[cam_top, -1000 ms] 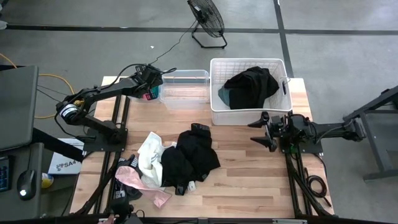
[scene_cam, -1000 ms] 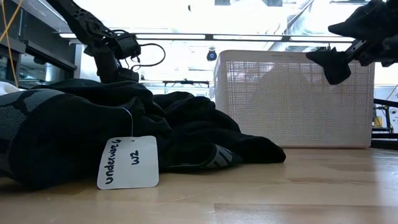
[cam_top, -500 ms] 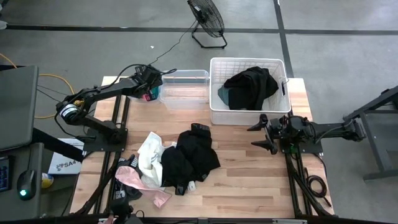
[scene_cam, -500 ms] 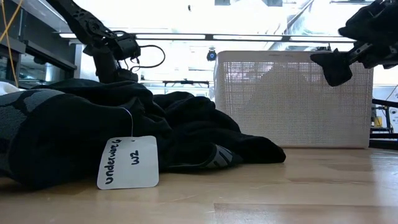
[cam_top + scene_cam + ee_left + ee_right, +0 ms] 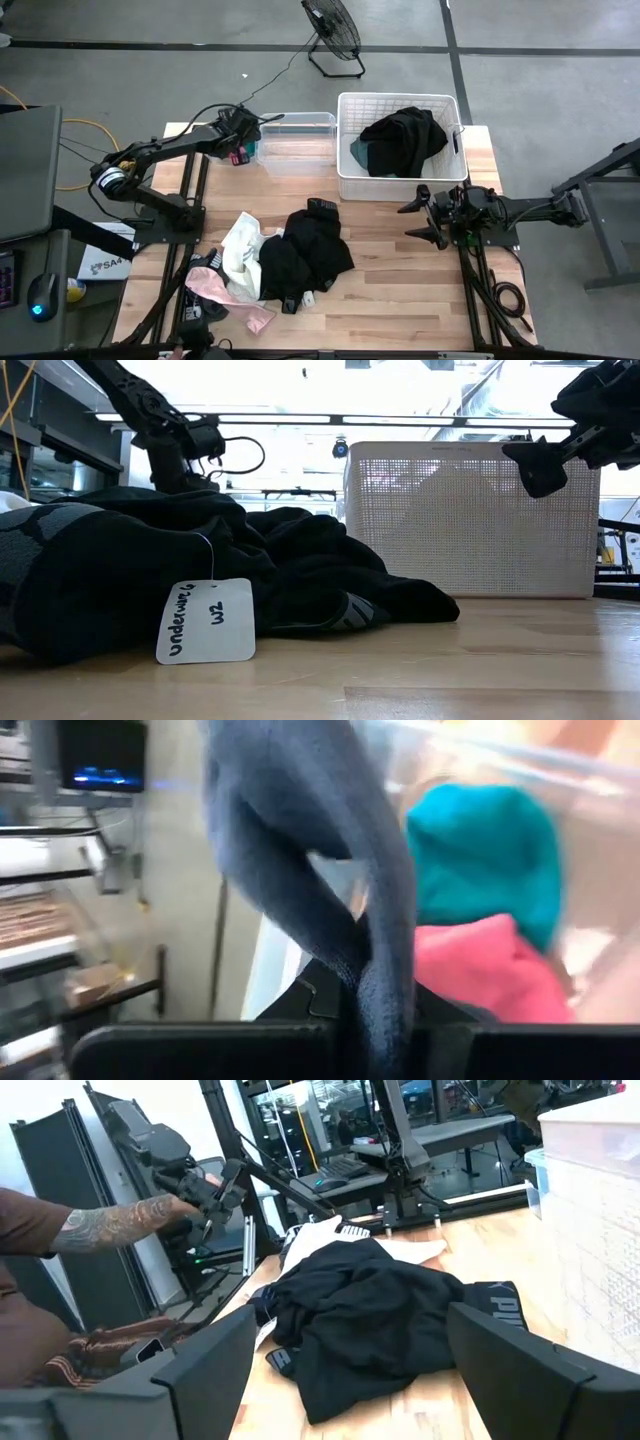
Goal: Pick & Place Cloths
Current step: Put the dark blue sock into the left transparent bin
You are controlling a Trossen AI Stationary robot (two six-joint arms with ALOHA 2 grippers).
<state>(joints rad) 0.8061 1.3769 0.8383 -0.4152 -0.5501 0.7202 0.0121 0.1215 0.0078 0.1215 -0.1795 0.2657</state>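
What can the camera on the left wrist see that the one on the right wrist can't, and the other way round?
Only the left wrist view shows the left gripper shut on a navy cloth, with teal and pink cloths behind clear plastic.

Only the right wrist view shows the black cloth pile on the table, the white basket wall, a person's arm, and the open right gripper.

Both see cloths and room equipment beyond the table.
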